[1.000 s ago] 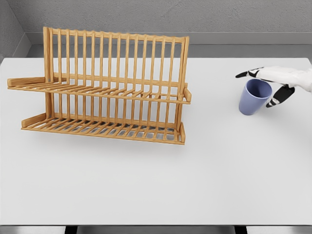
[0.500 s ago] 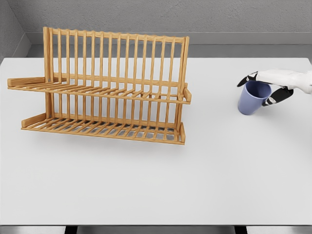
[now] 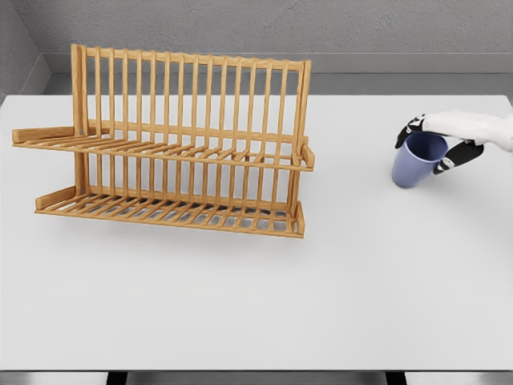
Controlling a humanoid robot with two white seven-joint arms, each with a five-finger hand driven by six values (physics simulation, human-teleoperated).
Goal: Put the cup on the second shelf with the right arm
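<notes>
One blue plastic cup is clasped at its rim by the white right hand (fingers curled around it). One two-shelf wooden rack is set well apart on the white table

- The rack looks like warm, honey-coloured wood with a smooth, slightly satin finish on its slats.
- The cup looks like smooth matt plastic, periwinkle blue.
- The table has a plain, matt, pale grey top with no grain.
- The right hand has a smooth white shell and dark, matt fingertips.
</notes>
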